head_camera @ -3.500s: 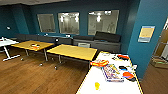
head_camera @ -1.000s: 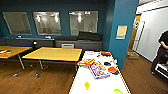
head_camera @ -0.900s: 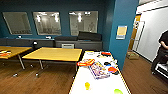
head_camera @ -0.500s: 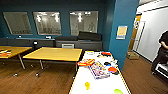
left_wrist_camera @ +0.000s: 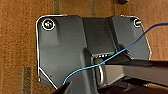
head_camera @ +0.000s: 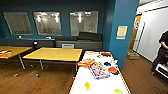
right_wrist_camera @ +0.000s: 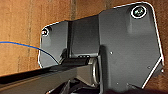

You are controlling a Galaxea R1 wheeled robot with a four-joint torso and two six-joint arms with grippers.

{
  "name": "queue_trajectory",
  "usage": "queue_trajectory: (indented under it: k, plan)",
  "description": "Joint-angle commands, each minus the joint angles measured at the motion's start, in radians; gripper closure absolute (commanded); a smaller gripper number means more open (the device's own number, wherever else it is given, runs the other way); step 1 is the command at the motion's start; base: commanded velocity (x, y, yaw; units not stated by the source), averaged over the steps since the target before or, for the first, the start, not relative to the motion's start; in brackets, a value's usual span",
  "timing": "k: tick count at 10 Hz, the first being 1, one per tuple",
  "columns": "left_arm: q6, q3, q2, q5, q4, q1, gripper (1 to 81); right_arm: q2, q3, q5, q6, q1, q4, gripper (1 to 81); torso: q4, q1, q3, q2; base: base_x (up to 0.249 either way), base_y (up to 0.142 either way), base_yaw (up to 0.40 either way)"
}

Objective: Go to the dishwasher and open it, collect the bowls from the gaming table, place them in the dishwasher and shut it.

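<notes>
Facing the white-topped table [head_camera: 100,82] strewn with small colourful toys, apparently mid-drive, both arms hanging over wooden floor [left_wrist_camera: 17,45]; jaw state impossible to tell.

Glossy white gaming table [head_camera: 82,80], wooden floor [head_camera: 50,80]
</notes>
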Motion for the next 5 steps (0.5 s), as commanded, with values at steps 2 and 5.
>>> queue_trajectory:
  k: [2, 5]
  plan:
    - [-0.001, 0.004, -0.007, 0.049, 0.003, -0.052, 1.0, -0.007, 0.009, -0.047, -0.002, 0.053, -0.009, 1.0, 0.0, 0.002, 0.0, -0.001, 0.121, 0.0, 0.0]
    - [-0.001, 0.004, -0.007, 0.049, 0.002, -0.052, 1.0, -0.007, 0.007, -0.047, -0.002, 0.05, -0.009, 1.0, 0.0, 0.002, 0.0, 0.0, 0.123, 0.0, 0.0]
